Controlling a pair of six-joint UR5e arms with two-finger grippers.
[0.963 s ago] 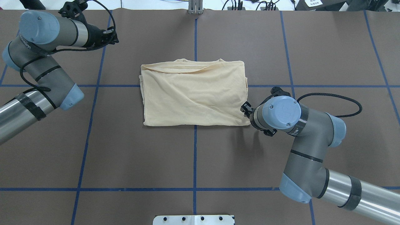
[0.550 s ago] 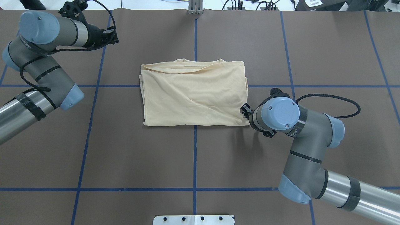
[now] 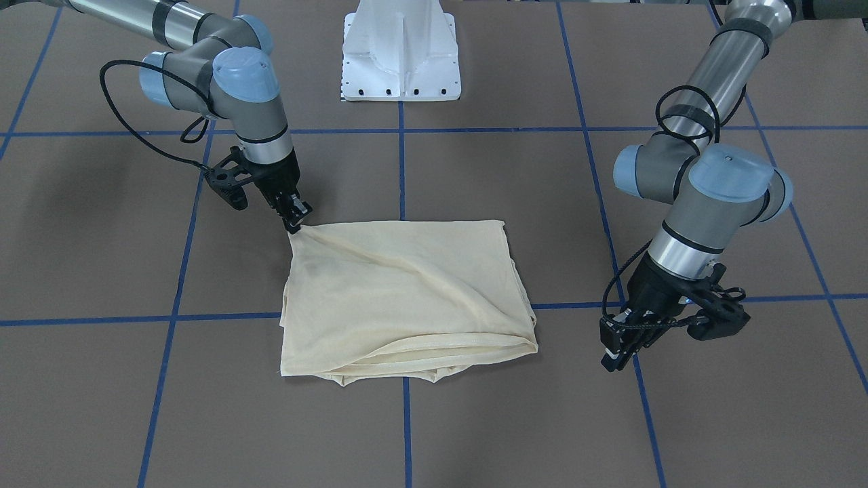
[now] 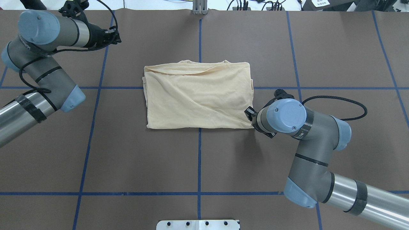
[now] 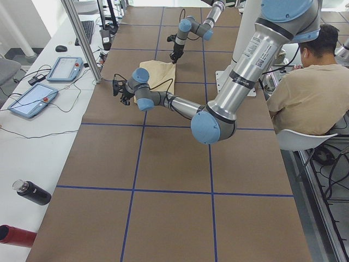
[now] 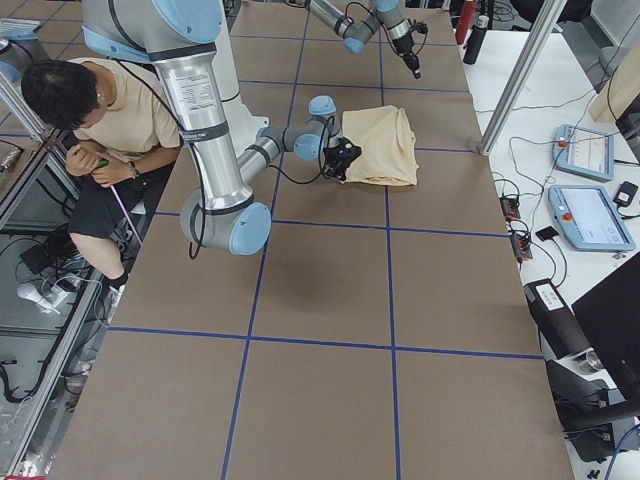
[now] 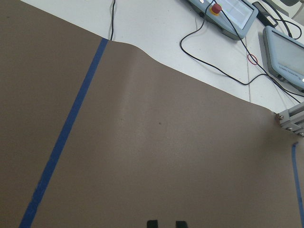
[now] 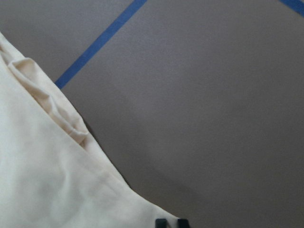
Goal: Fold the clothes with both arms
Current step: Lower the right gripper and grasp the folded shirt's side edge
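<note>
The pale cream-yellow shirt (image 4: 198,95) lies folded in a rough rectangle at the table's middle (image 3: 400,298); its print and label are hidden. My right gripper (image 4: 248,113) is at the fold's near right corner. In the front-facing view it (image 3: 296,222) is closing on that corner, which still lies flat. The right wrist view shows cloth (image 8: 42,180) running up to the close-set fingertips (image 8: 161,222). My left gripper (image 4: 117,35) hangs partly open and empty over bare table at the far left, well clear of the shirt (image 3: 612,356).
The white pedestal base (image 3: 400,41) stands at the robot's edge of the table. Blue tape lines (image 4: 199,153) grid the brown table cover. A metal post (image 4: 199,8) stands at the far edge, with teach pendants (image 7: 228,12) beyond. A seated person (image 5: 311,87) is beside the table.
My right arm has moved a little left and toward the far side, and the shirt's near right corner has shifted slightly with it. The left arm has barely moved.
</note>
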